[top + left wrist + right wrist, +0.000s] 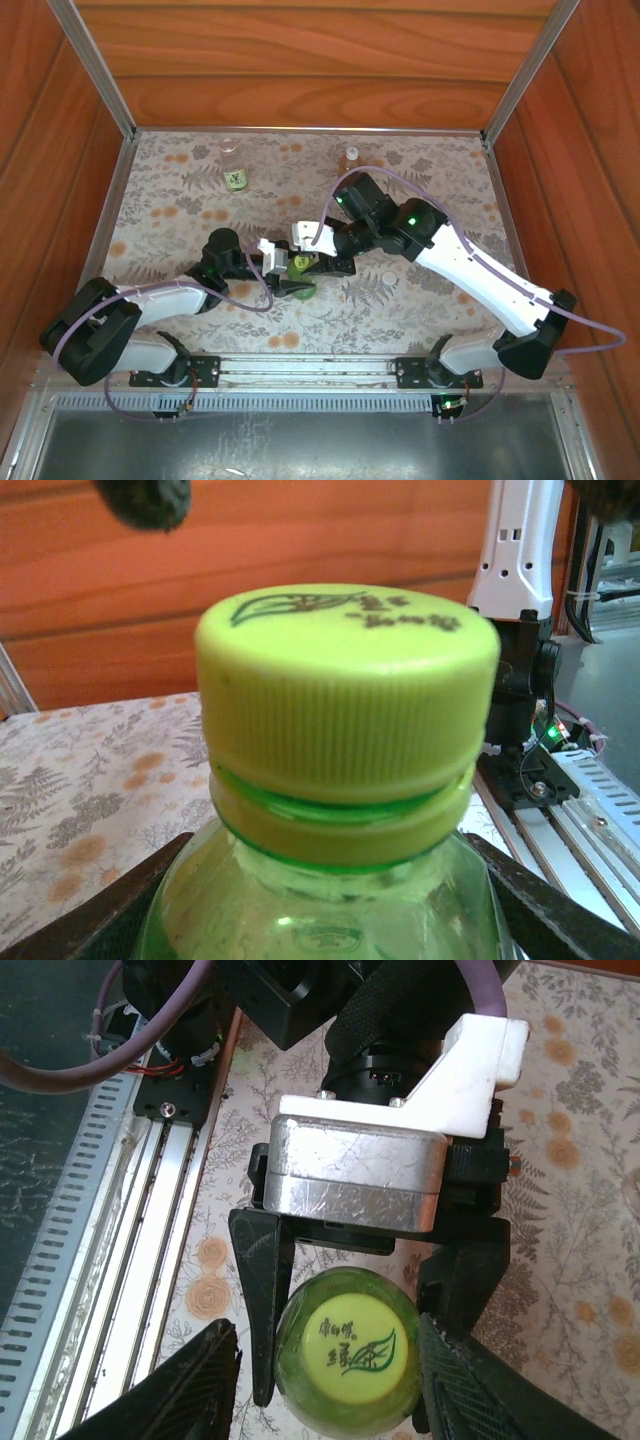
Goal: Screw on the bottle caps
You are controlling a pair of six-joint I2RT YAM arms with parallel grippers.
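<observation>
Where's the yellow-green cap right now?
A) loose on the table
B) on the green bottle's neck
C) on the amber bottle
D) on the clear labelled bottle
B: the left wrist view shows the yellow-green cap sitting on the neck of the green bottle, which the left gripper clamps from both sides.

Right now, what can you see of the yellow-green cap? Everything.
The yellow-green cap is round plastic with a ribbed side and a dark leaf and lettering printed on top. It sits upright on the neck of the green bottle, with a thin gap above the matching ring below it. The left gripper clamps the bottle beneath. The right gripper, open, flanks the cap from above; contact is unclear.
</observation>
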